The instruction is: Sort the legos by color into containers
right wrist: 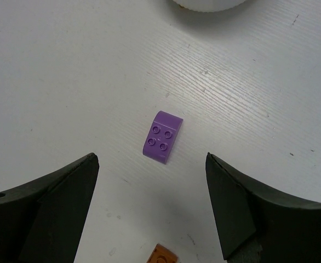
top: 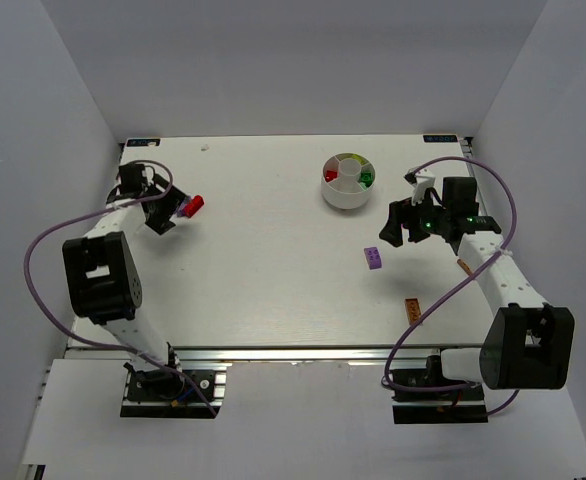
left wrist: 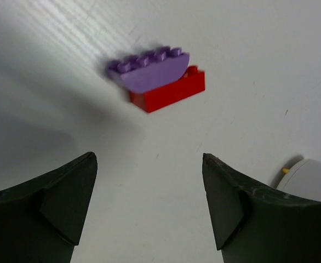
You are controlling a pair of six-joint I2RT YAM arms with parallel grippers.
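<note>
- Your left gripper [left wrist: 149, 159] has its jaws spread wide, with nothing between them. A purple curved lego [left wrist: 149, 71] and a red lego [left wrist: 168, 93] touch each other straight ahead of the tips. Their long sides lie across the gap.
- Your right gripper [right wrist: 150, 159] is spread wide and empty too. The lone purple lego [right wrist: 162, 137] lies just ahead, in the middle of the gap, with its long side pointing away. An orange lego [right wrist: 163, 255] sits behind the tips.
- The dish [top: 345, 200] is further ahead of those jaws. It holds red on its left and green on its right. There may be more, but it is too small to tell.
</note>
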